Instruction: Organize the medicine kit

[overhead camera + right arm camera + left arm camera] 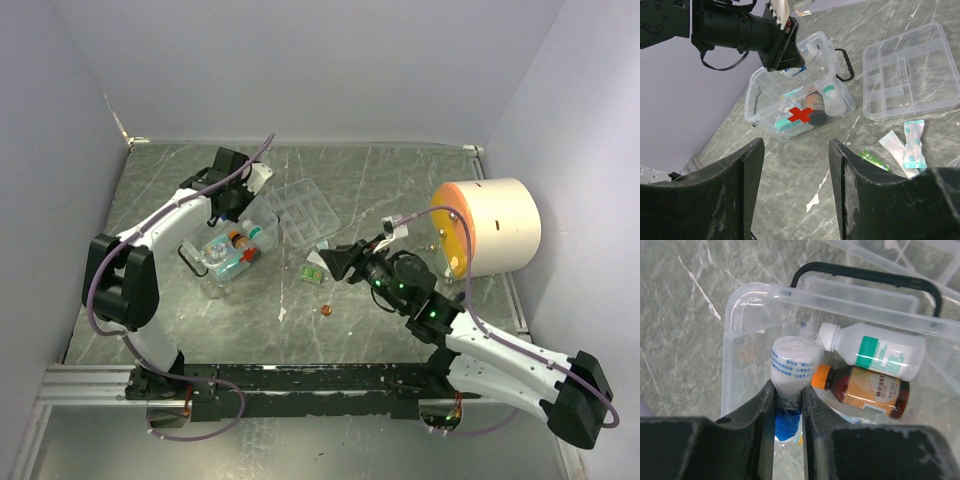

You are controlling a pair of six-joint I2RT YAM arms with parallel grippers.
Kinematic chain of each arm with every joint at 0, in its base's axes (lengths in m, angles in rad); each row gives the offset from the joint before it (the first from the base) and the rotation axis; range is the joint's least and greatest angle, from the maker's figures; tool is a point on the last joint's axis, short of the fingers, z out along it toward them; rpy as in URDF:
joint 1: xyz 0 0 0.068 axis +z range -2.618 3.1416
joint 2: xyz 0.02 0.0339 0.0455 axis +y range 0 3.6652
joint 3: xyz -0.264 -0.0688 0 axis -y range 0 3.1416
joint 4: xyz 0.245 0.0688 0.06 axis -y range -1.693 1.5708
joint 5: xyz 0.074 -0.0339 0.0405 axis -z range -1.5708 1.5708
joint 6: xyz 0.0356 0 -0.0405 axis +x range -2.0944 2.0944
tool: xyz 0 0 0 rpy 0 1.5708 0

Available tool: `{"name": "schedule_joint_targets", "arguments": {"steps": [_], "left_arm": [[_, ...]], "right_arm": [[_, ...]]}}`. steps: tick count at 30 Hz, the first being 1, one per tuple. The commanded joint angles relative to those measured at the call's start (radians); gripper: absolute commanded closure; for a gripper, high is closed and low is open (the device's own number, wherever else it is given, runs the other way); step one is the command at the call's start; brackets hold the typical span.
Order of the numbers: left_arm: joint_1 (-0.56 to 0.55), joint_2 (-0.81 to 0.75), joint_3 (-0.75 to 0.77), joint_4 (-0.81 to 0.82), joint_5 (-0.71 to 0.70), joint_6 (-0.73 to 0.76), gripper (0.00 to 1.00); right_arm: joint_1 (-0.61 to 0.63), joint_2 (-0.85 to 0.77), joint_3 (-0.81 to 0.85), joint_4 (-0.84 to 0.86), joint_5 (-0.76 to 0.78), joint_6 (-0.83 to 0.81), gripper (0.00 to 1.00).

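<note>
Left gripper [788, 392]: jaws clamped on the blue end of a wrapped white roll [795, 362], its round end pointing away from the fingers. Judged to be a lowering grip, holding one end so the roll goes in clear of the walls.

The medicine kit [732, 335] sits directly under this gripper, open-topped, with the roll inside its far corner. I cannot tell whether the roll touches the floor. Beside the roll lie a white bottle [880, 352] and an amber bottle [870, 392], both on their sides and touching. The black handle [865, 276] is folded out at the far rim. Packing is partly done.

The divided tray [300, 208] lies flat just beside the kit. It was likely taken out so the bulky items go in first.

Right gripper [795, 165]: jaws apart, nothing between them, hovering above the table. Ahead of its right finger lie a green packet [872, 159], a white sachet [895, 145] and a teal sachet [914, 142], all loose; probably its next picks. A small brown round thing [325, 311] lies near this gripper, too small to identify.

A cream cylinder [495, 225] lies on its side beyond the right arm, orange face toward the gripper.

Surface: grey-green marbled table [400, 180], matte with white veins. Room: plain pale walls on three sides.
</note>
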Motion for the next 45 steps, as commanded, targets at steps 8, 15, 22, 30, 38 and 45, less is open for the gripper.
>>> {"name": "schedule_joint_targets", "arguments": {"steps": [8, 15, 22, 30, 38, 45], "left_arm": [[0.031, 0.099, 0.056, 0.067, -0.025, 0.007, 0.76], [0.031, 0.102, 0.007, 0.147, -0.068, 0.016, 0.73], [0.031, 0.123, -0.019, 0.186, -0.1, 0.014, 0.59], [0.029, 0.117, 0.005, 0.149, -0.101, 0.012, 0.42], [0.026, 0.103, 0.009, 0.134, -0.083, -0.003, 0.47], [0.025, 0.028, 0.047, 0.098, 0.042, -0.087, 0.59]], "right_arm": [[-0.006, 0.031, 0.005, 0.055, -0.035, -0.004, 0.45], [-0.006, -0.023, -0.019, 0.05, -0.013, -0.015, 0.46], [-0.006, -0.022, -0.015, 0.036, -0.008, -0.013, 0.45], [-0.006, -0.023, -0.024, 0.035, -0.001, -0.003, 0.45], [-0.006, -0.033, -0.03, 0.03, 0.005, 0.008, 0.45], [-0.006, -0.036, -0.024, -0.007, 0.046, 0.023, 0.45]]}}
